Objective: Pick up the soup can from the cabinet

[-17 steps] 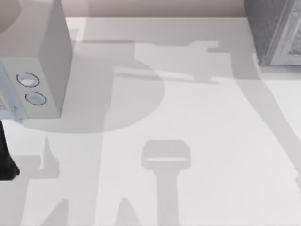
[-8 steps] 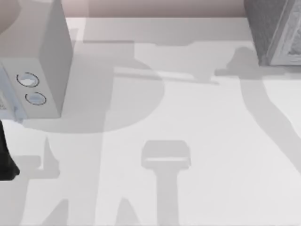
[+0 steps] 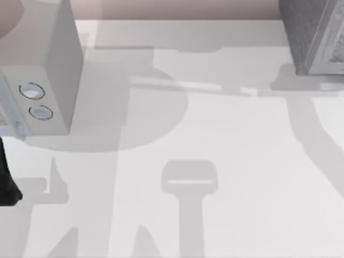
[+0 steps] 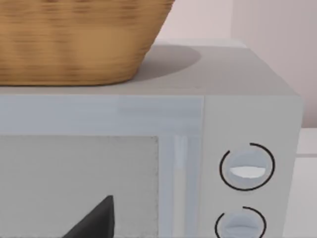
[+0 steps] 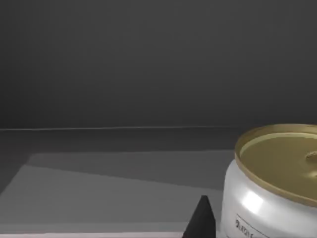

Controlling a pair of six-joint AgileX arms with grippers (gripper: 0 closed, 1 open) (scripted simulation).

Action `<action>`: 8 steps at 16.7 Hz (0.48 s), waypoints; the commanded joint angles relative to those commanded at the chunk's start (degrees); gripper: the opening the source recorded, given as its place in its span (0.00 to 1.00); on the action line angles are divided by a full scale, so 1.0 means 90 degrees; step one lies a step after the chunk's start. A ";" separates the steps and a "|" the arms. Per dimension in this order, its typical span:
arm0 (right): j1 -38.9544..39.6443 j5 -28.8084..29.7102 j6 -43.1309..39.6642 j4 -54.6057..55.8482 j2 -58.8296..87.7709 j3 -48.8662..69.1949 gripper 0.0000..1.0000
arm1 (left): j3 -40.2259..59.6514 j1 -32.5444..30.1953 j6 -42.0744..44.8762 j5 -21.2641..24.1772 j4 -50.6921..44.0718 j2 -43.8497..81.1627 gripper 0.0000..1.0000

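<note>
The soup can [image 5: 270, 191], silvery with a gold lid, is held upright in my right gripper, in front of the cabinet [image 5: 148, 74] floor's front edge. A dark part of my right gripper [image 5: 200, 220] rises just beside the can, close to its side. From above, the cabinet [image 3: 307, 32] is the dark grey speckled box at the table's far right corner, and a long arm shadow runs up to its foot. My left arm [image 3: 6, 183] stays parked at the left edge, with a dark part of its gripper [image 4: 96, 220] before the pale grey box.
A pale grey box [image 3: 54, 70] with two round dials [image 4: 246, 167] stands at the far left, and a wicker basket [image 4: 74, 39] sits on top of it. The white table [image 3: 215, 134] between the two boxes carries only shadows.
The right arm's shadow has swept to the right across the table and now reaches the cabinet's foot. The left arm has not moved.
</note>
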 joint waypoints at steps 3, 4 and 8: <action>-0.0368 -0.0378 -0.0011 0.0473 -0.0981 -0.1531 0.00 | 0.0000 0.0000 0.0000 0.0000 0.0000 0.0000 1.00; -0.0511 -0.0526 -0.0018 0.0644 -0.1357 -0.2132 0.00 | 0.0000 0.0000 0.0000 0.0000 0.0000 0.0000 1.00; -0.1150 -0.1186 -0.0060 0.1362 -0.3003 -0.4795 0.00 | 0.0000 0.0000 0.0000 0.0000 0.0000 0.0000 1.00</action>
